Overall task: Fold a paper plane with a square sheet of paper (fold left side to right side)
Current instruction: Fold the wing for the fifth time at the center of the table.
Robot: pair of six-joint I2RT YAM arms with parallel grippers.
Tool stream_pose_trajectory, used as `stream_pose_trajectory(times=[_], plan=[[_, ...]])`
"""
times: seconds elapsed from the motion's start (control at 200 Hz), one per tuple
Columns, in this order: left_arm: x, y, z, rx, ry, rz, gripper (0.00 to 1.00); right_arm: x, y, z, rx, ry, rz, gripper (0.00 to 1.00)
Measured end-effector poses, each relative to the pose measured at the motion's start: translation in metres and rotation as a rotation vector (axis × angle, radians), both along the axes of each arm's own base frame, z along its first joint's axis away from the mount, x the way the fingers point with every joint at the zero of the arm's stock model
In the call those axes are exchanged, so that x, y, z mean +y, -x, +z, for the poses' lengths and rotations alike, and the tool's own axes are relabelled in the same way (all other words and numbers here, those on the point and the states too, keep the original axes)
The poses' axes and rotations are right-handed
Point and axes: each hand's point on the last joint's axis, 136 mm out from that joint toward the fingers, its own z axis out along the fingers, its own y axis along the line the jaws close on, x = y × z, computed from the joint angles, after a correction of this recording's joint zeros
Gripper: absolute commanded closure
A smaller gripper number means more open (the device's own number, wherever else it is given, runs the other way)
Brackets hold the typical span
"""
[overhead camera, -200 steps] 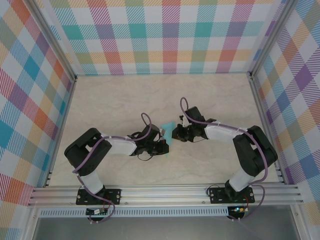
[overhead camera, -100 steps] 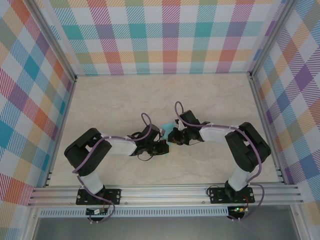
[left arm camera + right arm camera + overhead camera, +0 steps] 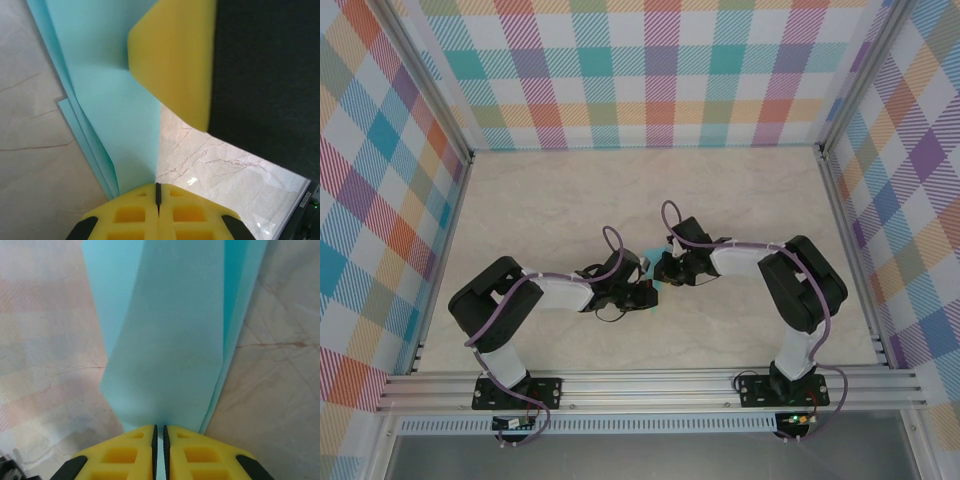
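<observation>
The paper plane (image 3: pixel 661 250) is turquoise paper folded into a narrow, layered strip; it lies mid-table between my two grippers and is mostly hidden by them. My right gripper (image 3: pixel 663 268) is slightly open at it; in the right wrist view a thin turquoise sliver sits between the pads (image 3: pixel 158 429) and the paper plane (image 3: pixel 165 340) fans out ahead. My left gripper (image 3: pixel 648 292) is shut, pads together (image 3: pixel 157 186), with nothing visible in the seam. The paper plane's (image 3: pixel 110 90) stacked edges run under its left finger. A yellow finger of the right gripper (image 3: pixel 172 55) rests on the paper just ahead.
The marble-patterned table (image 3: pixel 570 200) is walled by plaid panels (image 3: pixel 650 70) on three sides. An aluminium rail (image 3: pixel 650 390) carrying both arm bases runs along the near edge. The two wrists are nearly touching at the centre.
The right arm has swung left, bringing its gripper closer to the left gripper and over the paper, so less turquoise shows from above. The left arm has stayed put.
</observation>
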Motion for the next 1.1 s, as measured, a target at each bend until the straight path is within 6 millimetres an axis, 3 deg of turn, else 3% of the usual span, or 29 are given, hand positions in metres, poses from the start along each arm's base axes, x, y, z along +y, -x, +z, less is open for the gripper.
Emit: stream_pose_trajectory(times=[0.44, 0.83, 1.1], plan=[[0.0, 0.0, 0.0, -0.001, -0.001, 0.0, 1.0, -0.003, -0.007, -0.002, -0.037, 0.069, 0.035, 0.84], [0.001, -0.006, 0.001, -0.028, -0.007, 0.021, 1.0, -0.003, -0.019, -0.003, -0.013, 0.01, 0.066, 0.83], [0.001, -0.009, 0.001, -0.039, -0.008, 0.028, 1.0, -0.012, -0.05, 0.0, -0.048, 0.002, 0.034, 0.83]])
